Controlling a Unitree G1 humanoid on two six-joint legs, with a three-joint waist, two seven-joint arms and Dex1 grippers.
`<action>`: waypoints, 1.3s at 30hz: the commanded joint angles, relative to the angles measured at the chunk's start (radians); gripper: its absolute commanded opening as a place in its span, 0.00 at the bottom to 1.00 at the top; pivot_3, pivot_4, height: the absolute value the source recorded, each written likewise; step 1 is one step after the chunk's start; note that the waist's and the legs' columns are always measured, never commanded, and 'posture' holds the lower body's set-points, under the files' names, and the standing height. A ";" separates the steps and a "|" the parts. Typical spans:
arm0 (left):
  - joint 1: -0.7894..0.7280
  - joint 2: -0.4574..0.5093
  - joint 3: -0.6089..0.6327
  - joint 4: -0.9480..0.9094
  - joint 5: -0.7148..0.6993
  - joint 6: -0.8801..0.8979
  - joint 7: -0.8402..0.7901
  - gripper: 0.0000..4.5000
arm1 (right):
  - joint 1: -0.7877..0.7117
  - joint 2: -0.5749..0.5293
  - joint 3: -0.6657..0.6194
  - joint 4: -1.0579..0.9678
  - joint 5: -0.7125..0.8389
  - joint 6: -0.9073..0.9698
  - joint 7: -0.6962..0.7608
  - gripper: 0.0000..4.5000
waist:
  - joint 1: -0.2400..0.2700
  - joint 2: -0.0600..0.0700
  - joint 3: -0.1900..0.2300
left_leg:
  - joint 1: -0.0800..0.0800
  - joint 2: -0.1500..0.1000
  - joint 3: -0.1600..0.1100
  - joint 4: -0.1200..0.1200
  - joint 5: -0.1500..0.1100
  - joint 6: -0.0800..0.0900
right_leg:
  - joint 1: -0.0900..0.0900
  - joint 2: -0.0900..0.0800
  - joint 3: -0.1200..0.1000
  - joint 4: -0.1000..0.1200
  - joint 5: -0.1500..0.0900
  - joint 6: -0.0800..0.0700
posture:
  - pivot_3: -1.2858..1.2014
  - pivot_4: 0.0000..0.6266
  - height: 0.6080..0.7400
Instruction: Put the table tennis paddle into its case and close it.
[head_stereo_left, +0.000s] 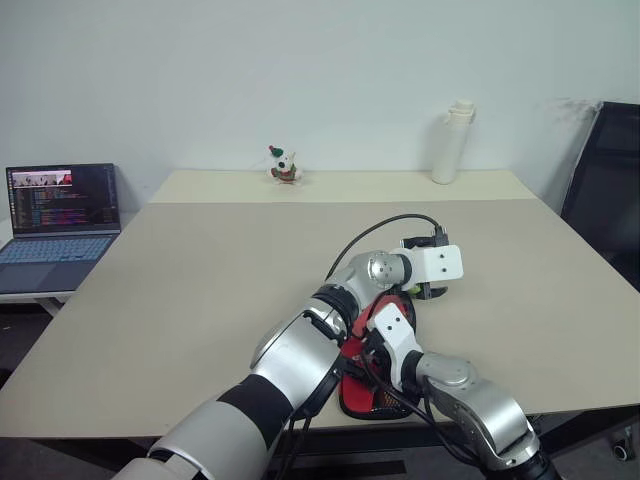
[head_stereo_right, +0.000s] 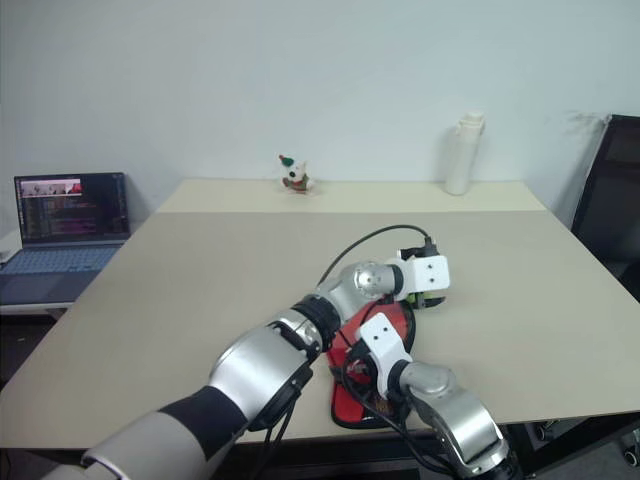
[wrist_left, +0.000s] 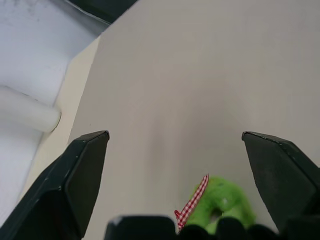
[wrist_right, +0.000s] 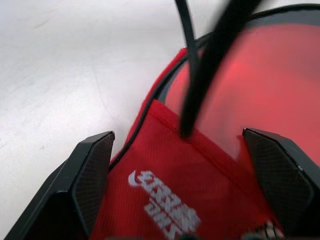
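The left pincer (wrist_left: 175, 170) stands wide, its two black fingers (wrist_left: 75, 175) far apart with nothing between them but bare desk (head_stereo_left: 200, 280). Just below its base lies a green pull tag (wrist_left: 222, 202) with a red-and-white checked ribbon beside it. In the head views this pincer sits out over the desk, just past the far end of the case (head_stereo_right: 385, 330). The right pincer (wrist_right: 180, 165) is also spread wide and empty, hovering low over the case's red panel with its white logo (wrist_right: 162, 200); a black cable crosses in front of it. The case lies flat near the desk's front edge, between and under both arms. Whether the table tennis paddle is inside it cannot be told. Farther off stand a white bottle (head_stereo_left: 452, 142), a small figurine (head_stereo_left: 283, 166) and a laptop (head_stereo_left: 60, 220).
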 joint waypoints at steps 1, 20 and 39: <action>-0.048 0.017 0.081 -0.054 -0.082 0.014 0.019 1.00 | 0.012 -0.032 0.021 0.056 0.027 0.072 0.053 1.00 | 0.000 0.000 0.000 | 0.000 0.000 0.000 0.000 0.000 0.000 | 0.000 0.000 0.000 0.000 0.000 0.000 | 0.52 0.24 1.00; 0.401 0.266 0.355 -0.536 -0.566 0.441 -0.531 1.00 | 0.128 -0.325 -0.337 -0.388 0.326 0.186 0.223 1.00 | 0.000 0.001 0.002 | -0.002 0.001 -0.003 0.000 0.000 0.000 | -0.002 -0.002 0.000 0.000 0.000 0.000 | 0.52 0.24 1.00; 0.548 0.277 0.179 -0.592 -0.482 0.487 -0.427 1.00 | -0.220 -0.240 -0.290 0.163 0.116 -0.087 0.082 1.00 | 0.004 0.001 0.002 | -0.003 0.000 -0.001 -0.001 0.000 0.000 | -0.002 -0.003 0.001 -0.001 0.004 -0.005 | 0.52 0.24 1.00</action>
